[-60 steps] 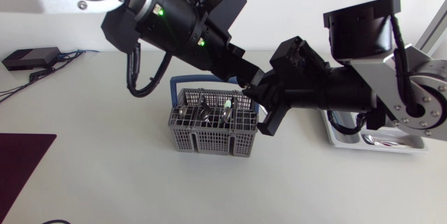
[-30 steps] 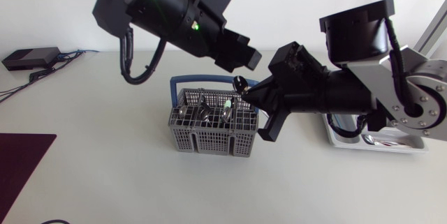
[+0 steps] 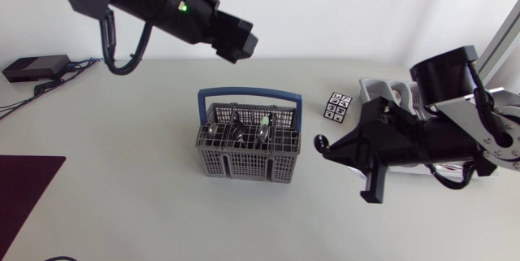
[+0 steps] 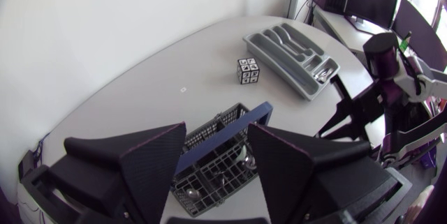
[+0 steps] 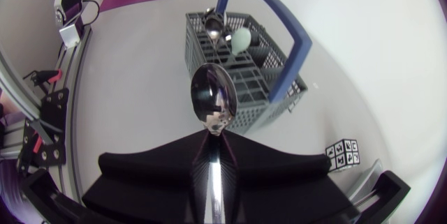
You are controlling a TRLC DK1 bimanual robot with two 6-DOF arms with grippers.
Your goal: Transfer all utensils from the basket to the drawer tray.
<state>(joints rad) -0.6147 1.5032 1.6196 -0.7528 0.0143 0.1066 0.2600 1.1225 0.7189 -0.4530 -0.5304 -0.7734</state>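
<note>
At the bench's (image 3: pixel 130 204) near left corner lies a dark purple mat (image 3: pixel 24 188). Farther in, the right arm (image 3: pixel 439 135) stretches low from the right edge, crossing in front of the drawer tray (image 3: pixel 375 90) and hiding part of it. The right jaws are clamped on the handle of a spoon (image 5: pixel 213 102), whose bowl hangs just beside the basket's (image 3: pixel 244 159) right wall, not touching it. The basket stands mid-bench, well apart from the mat and the edges, with several utensils (image 3: pixel 236 129) under its blue handle (image 3: pixel 248 94). A marker cube (image 3: pixel 337 106) sits between the basket and the tray. A black box (image 3: pixel 32 67) rests by the far left edge. The left arm (image 3: pixel 154 1) hangs high over the far side, the left jaws spread wide and holding nothing.
</note>
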